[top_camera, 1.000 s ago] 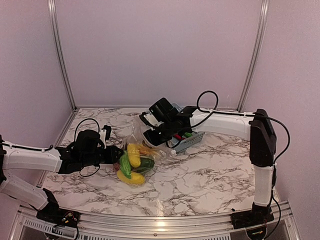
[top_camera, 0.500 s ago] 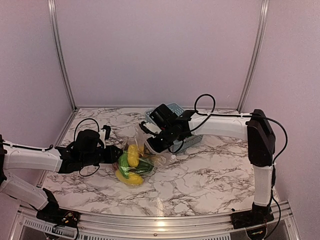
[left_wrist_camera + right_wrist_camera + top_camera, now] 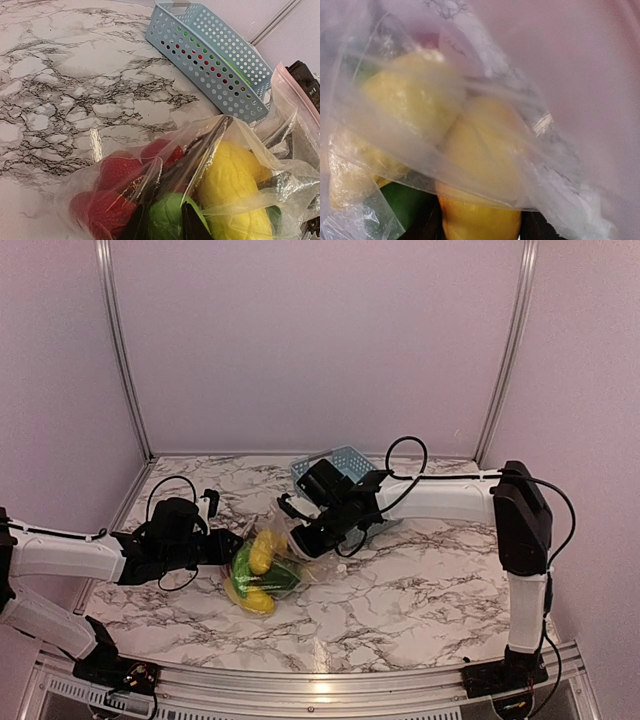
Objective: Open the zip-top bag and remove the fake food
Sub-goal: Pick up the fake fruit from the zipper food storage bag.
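The zip-top bag [image 3: 268,562] lies on the marble table between both arms, clear and crinkled. Inside is fake food: red strawberries [image 3: 112,176], a yellow lemon-like piece [image 3: 232,185], a green piece [image 3: 167,220]. My left gripper [image 3: 222,550] is shut on the bag's left end; in the left wrist view its dark fingers [image 3: 134,226] pinch plastic with the green piece between them. My right gripper [image 3: 298,537] is at the bag's right, open end. In the right wrist view a yellow piece [image 3: 480,220] fills the gap between its fingers [image 3: 426,226], under a fold of plastic.
A blue-grey lattice basket [image 3: 345,460] stands behind the right arm near the back wall; red and green pieces show through its holes [image 3: 210,55]. Metal rails edge the table at left, back and right. Bare marble [image 3: 400,590] stretches to the right and front of the bag.
The right gripper moved down a little at the bag's mouth, still holding a yellow piece. The bag shifted slightly left. The left arm stayed put.
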`<state>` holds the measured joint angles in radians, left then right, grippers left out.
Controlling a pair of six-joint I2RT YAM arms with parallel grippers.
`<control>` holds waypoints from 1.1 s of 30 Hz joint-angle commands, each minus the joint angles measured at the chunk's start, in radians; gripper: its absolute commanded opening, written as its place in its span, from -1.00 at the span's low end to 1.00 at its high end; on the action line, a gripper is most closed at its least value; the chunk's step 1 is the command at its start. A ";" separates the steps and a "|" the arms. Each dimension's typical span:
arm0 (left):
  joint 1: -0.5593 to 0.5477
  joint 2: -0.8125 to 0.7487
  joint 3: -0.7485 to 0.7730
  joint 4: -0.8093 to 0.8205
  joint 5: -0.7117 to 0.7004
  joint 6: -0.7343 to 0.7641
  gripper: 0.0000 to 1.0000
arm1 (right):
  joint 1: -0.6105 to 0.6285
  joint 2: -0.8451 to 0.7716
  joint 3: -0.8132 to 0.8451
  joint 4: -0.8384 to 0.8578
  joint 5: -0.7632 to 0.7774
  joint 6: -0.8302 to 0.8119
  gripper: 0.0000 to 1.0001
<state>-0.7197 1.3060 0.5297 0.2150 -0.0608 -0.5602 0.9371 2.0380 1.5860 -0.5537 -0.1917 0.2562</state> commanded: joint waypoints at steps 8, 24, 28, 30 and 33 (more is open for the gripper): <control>0.019 0.038 -0.028 -0.083 -0.021 0.024 -0.50 | 0.013 -0.105 -0.003 0.024 0.048 0.042 -0.42; 0.022 0.035 -0.031 -0.088 -0.018 0.023 -0.51 | 0.012 -0.201 -0.011 0.003 0.095 0.053 -0.45; 0.022 0.037 -0.032 -0.082 -0.016 0.020 -0.50 | 0.012 -0.208 -0.008 -0.004 0.098 0.050 -0.45; 0.022 0.038 -0.030 -0.082 -0.014 0.021 -0.51 | 0.012 -0.209 -0.006 -0.008 0.099 0.051 -0.45; 0.022 0.038 -0.030 -0.081 -0.013 0.023 -0.51 | 0.014 -0.212 -0.004 -0.012 0.105 0.050 -0.45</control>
<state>-0.7094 1.3167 0.5278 0.2138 -0.0601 -0.5533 0.9443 1.8690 1.5757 -0.5411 -0.1085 0.2989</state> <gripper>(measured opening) 0.245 0.447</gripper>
